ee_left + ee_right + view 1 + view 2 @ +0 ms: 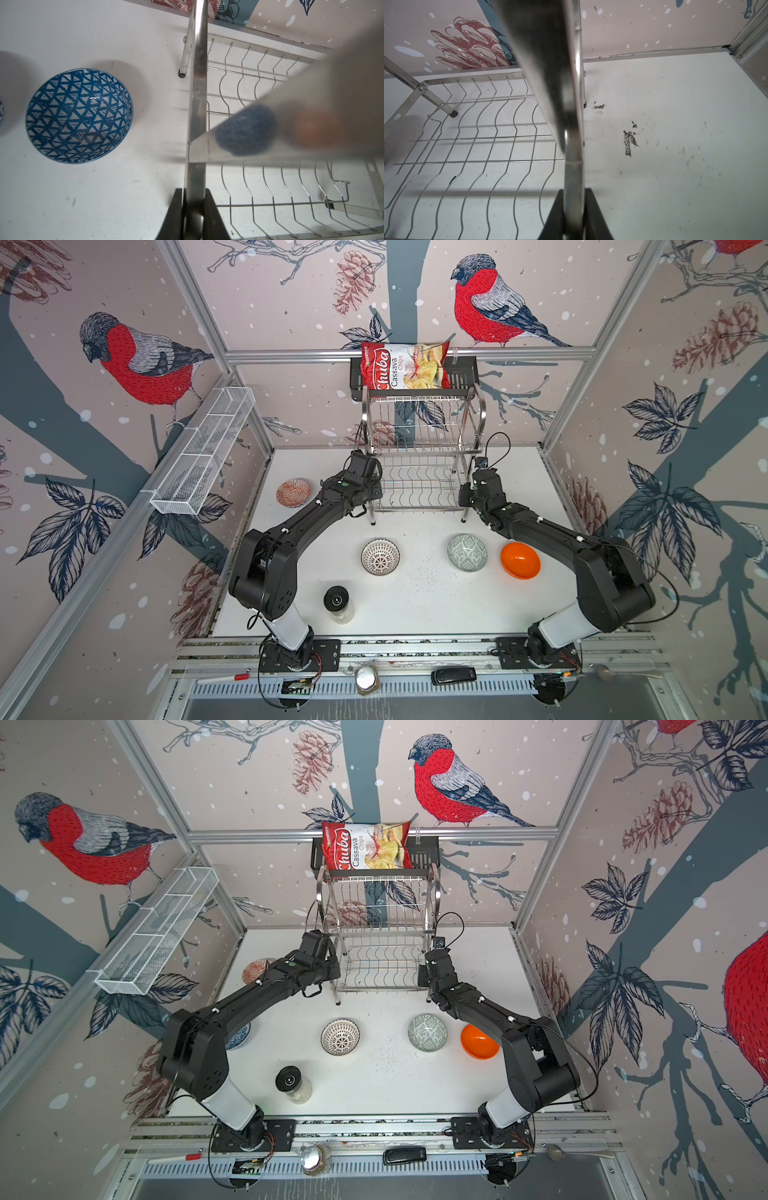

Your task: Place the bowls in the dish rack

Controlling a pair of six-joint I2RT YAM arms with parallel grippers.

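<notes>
The shiny 2-tier wire dish rack (419,489) stands upright at the back middle of the table (415,605), long side running left to right, behind the dotted bowl (380,556) and orange bowl (520,560). The left gripper (194,201) and right gripper (574,205) each pinch one of its side posts. Only the left wrist view shows the blue triangle bowl (79,115).

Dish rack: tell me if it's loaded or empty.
Empty. Both tiers of the dish rack show bare wires; the dotted bowl, grey-green bowl and orange bowl sit on the table.
</notes>
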